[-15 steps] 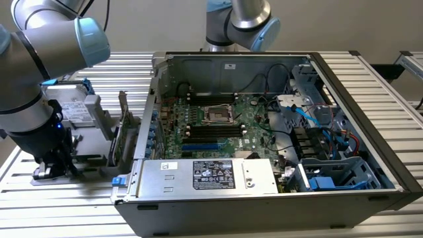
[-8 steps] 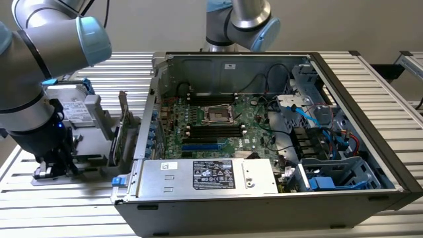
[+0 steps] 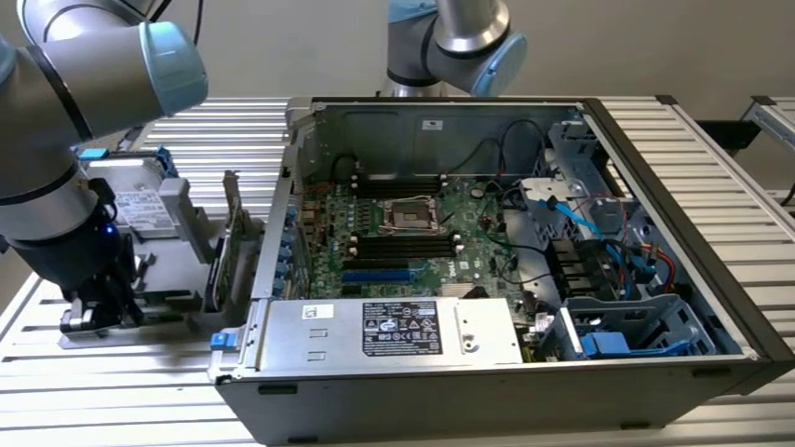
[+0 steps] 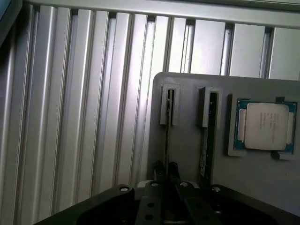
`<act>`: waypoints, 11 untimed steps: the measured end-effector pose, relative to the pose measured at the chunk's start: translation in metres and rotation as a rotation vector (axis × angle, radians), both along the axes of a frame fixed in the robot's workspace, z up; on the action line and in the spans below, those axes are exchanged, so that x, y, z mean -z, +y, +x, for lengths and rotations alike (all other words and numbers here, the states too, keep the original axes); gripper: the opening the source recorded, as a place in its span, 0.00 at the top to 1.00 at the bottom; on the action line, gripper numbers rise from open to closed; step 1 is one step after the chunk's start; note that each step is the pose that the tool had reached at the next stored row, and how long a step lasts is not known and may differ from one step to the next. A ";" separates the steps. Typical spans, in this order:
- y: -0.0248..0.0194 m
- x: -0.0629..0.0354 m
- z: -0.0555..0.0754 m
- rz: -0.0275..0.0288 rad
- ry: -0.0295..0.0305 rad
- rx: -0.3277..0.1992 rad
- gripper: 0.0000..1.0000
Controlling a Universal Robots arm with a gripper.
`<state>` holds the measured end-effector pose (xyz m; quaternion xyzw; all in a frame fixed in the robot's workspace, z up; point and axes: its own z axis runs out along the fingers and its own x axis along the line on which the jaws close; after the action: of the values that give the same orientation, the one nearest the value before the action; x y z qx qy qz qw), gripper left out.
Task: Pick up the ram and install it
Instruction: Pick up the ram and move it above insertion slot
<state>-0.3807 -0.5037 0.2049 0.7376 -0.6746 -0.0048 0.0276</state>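
— Where is the ram (image 4: 167, 136) sitting?
— It is standing on edge in a slot of the grey holder (image 4: 187, 93), just beside a second stick (image 4: 208, 136).
— And the hand (image 4: 166, 168)?
— It is hanging astride the ram at the holder's near end. I cannot tell whether it is clamping.
— Handling?
— I am judging it light, stiff and brittle, so I am favouring a mid-length hold near the top edge, away from the contacts.

The near end of the ram (image 4: 167, 133) hides behind the gripper (image 4: 166, 168). The gray tray (image 4: 187, 140) runs off the picture's edge, and we cannot read the tiny words on the processor chip (image 4: 266, 124).
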 end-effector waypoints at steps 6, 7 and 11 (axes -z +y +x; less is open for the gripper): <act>0.0000 -0.0075 0.000 0.0000 0.0005 0.000 0.86; 0.0000 -0.0088 0.000 0.0000 0.0004 0.001 0.86; 0.0000 -0.0158 0.000 -0.0001 0.0006 0.001 0.86</act>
<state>-0.3807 -0.5037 0.2207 0.7371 -0.6751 -0.0050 0.0279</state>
